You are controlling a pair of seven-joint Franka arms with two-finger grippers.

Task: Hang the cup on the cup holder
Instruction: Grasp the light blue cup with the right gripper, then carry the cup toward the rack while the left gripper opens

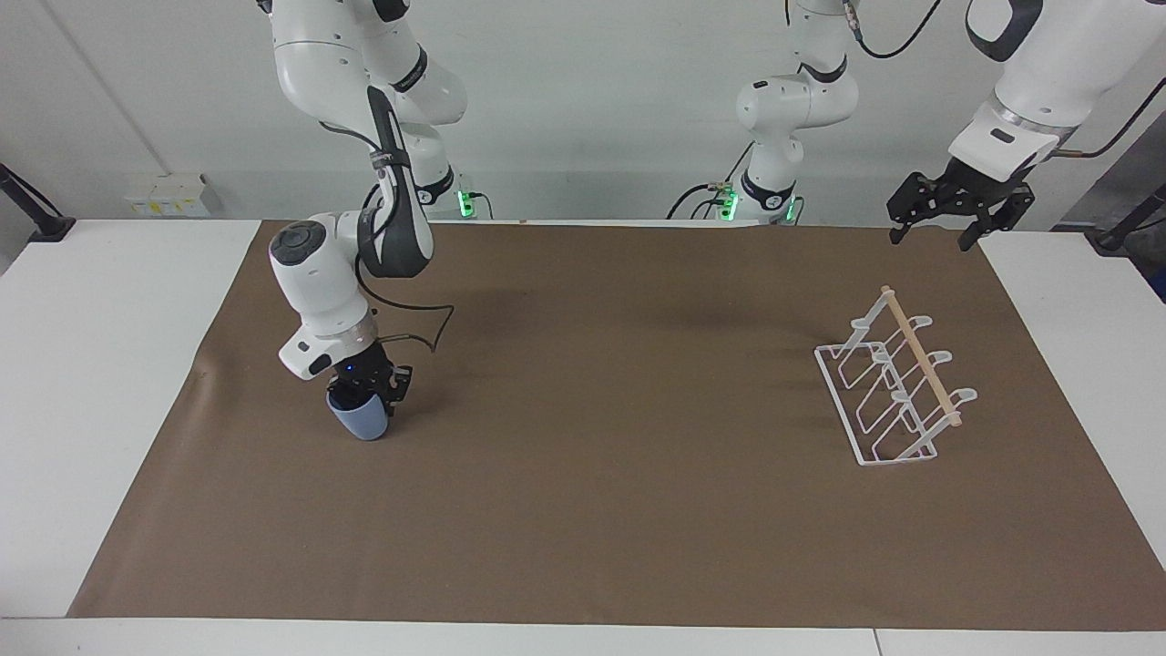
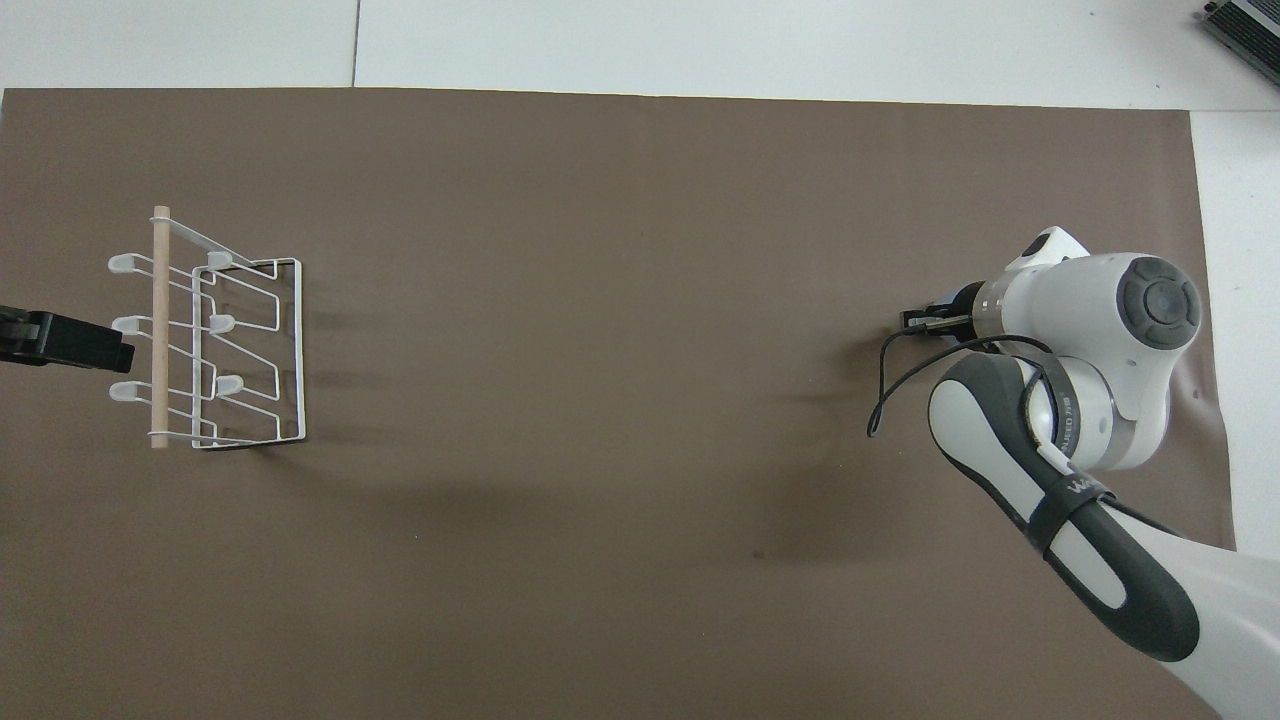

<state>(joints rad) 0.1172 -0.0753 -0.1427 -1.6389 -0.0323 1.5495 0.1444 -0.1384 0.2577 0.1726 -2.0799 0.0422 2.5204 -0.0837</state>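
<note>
The light-blue cup [image 1: 360,422] stands on the brown mat toward the right arm's end of the table. My right gripper [image 1: 366,390] reaches down into it and its fingers are closed on the cup's rim. In the overhead view the right arm covers the cup and only the right gripper's tip [image 2: 925,322] shows. The white wire cup holder [image 1: 897,387] with its wooden rod stands empty toward the left arm's end, and also shows in the overhead view [image 2: 210,340]. My left gripper [image 1: 947,219] hangs open and empty in the air, and shows beside the holder in the overhead view [image 2: 60,340].
The brown mat [image 1: 601,437] covers most of the white table. A black cable [image 1: 414,319] loops from the right arm's wrist. A wide stretch of bare mat lies between the cup and the cup holder.
</note>
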